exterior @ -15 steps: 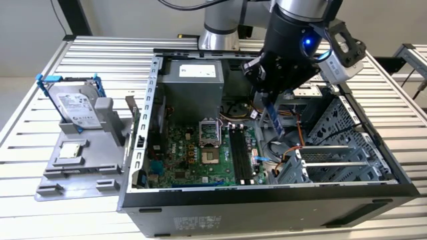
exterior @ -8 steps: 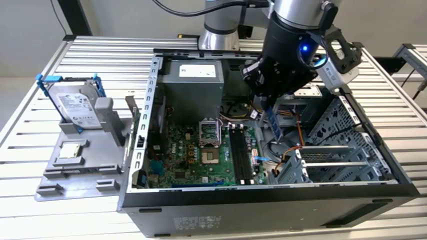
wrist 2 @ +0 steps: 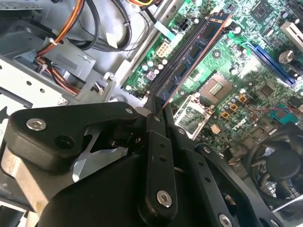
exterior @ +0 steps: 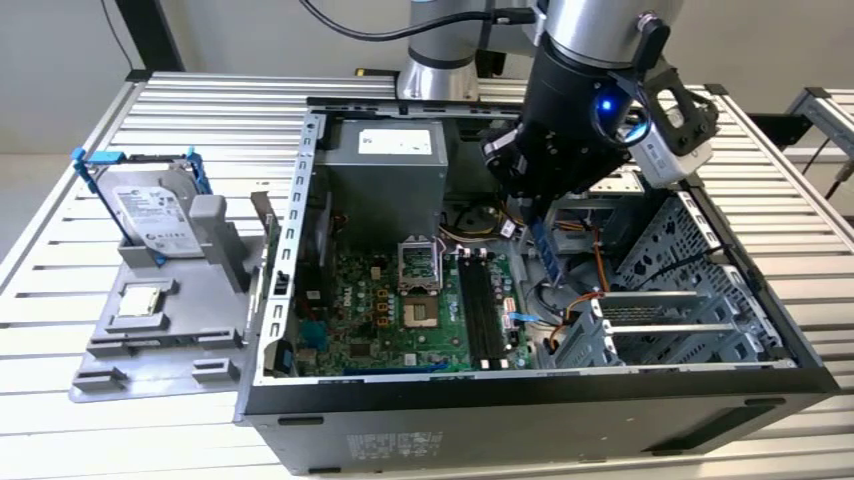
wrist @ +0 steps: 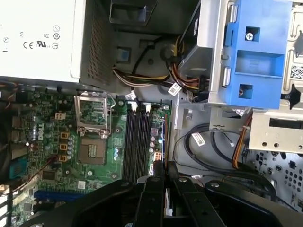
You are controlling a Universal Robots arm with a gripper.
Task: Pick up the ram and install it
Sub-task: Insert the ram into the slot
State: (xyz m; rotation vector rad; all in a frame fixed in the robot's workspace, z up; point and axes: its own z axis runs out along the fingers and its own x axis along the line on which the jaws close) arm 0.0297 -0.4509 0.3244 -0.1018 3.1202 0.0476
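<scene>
Well, from where I stand the slatted bench [exterior: 120, 440] carries an open computer case [exterior: 534, 425] lying on its side, with the green motherboard [exterior: 387, 310] face up inside. The arm [exterior: 587, 50] reaches down into the case. Its tool [exterior: 541, 210] is closed on the ram [exterior: 545, 252], squeezing the stick's flat faces, apparently near its middle.

In the second wrist view the ram [wrist 2: 196, 49] runs straight out from the tool [wrist 2: 158, 108], chips showing. Its long axis is parallel to the black memory slots [wrist 2: 176, 56] alongside it. In the first wrist view the ram [wrist: 164, 142] is a thin edge-on line beyond the tool [wrist: 164, 172], just beside the slots [wrist: 137, 142] on the side toward the blue-fronted drive cage [wrist: 258, 52].

So the stick lies the slots' way. What matters, I judge, is the sideways gap and the height, since it looks held above the board, not seated. Whether it hangs exactly over one slot I cannot tell.
</scene>
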